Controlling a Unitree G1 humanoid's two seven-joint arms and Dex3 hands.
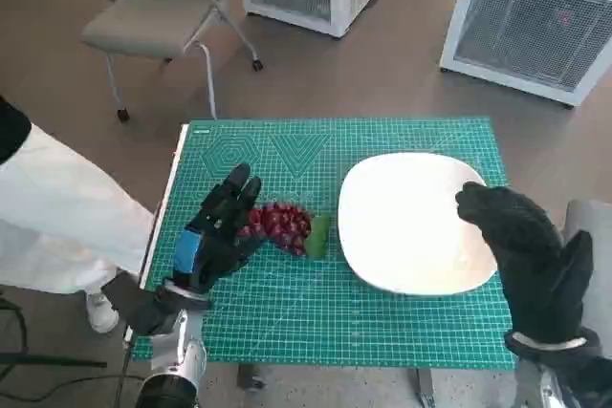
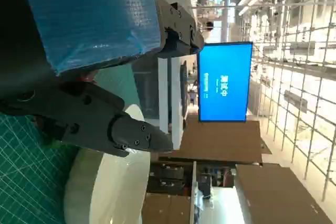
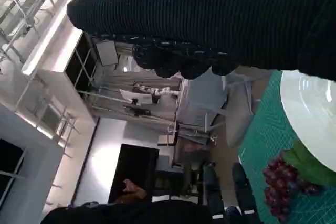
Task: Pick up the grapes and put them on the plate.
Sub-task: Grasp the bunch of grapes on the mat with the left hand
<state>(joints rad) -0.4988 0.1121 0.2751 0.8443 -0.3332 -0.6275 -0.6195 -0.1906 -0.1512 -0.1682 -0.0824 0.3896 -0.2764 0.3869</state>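
We see the surface (image 1: 402,332), then the plate (image 1: 402,226) near its right edge. Grapes (image 1: 279,225) lie mid-surface, just left of the plate. Left hand (image 1: 218,231) fingers spread, near them, not gripping. Right hand (image 1: 526,255) holds nothing. Risk: a loose grip spills grapes.

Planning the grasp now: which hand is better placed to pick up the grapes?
The left hand: its fingers are already near the grapes on the mat, while the right hand hovers over the plate's right edge.

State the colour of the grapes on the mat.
Dark red grapes, with a green leaf; clearest in the head view.
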